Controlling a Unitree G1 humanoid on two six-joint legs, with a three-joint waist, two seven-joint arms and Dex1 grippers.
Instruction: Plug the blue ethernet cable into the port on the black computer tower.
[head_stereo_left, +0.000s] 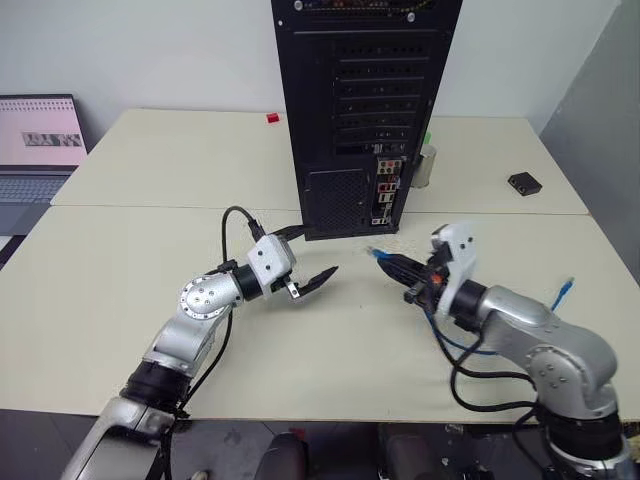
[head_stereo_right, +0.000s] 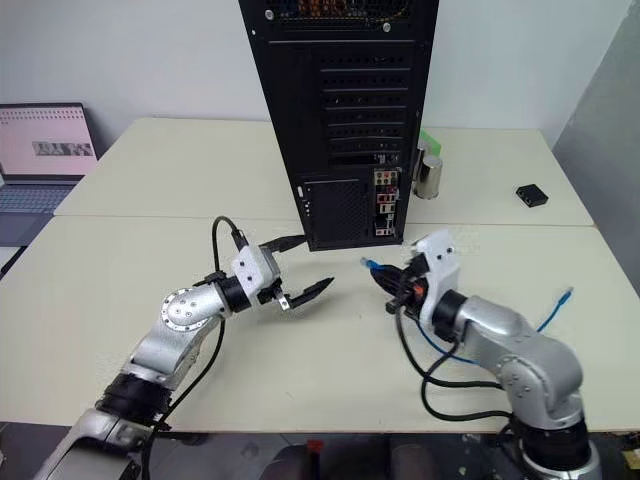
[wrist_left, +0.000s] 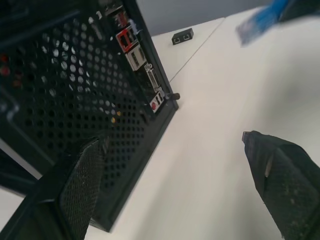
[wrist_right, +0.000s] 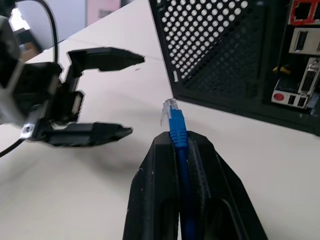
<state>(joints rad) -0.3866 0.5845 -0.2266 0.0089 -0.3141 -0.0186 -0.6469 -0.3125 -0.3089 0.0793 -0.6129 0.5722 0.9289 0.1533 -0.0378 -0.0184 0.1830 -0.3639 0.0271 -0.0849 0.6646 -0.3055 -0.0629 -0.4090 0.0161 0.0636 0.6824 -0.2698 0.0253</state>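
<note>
The black computer tower (head_stereo_left: 365, 110) stands upright at mid-table, its rear face toward me. A narrow strip of coloured connectors (head_stereo_left: 387, 187) runs down its lower right; the port lies somewhere in that strip (wrist_left: 134, 54). My right gripper (head_stereo_left: 392, 264) is shut on the blue ethernet cable (wrist_right: 178, 131), and the clear plug (wrist_right: 169, 107) sticks out past the fingertips toward the tower's base. The cable trails back under the right arm to its far end (head_stereo_left: 566, 290). My left gripper (head_stereo_left: 318, 251) stands open and empty just left of the plug, close to the tower's bottom corner.
A laptop (head_stereo_left: 40, 150) sits open at the far left. A small black box (head_stereo_left: 523, 183) lies at the back right. A metal cup (head_stereo_left: 428, 166) stands beside the tower, and a small red item (head_stereo_left: 272, 118) lies behind it. Black robot cables hang by both arms.
</note>
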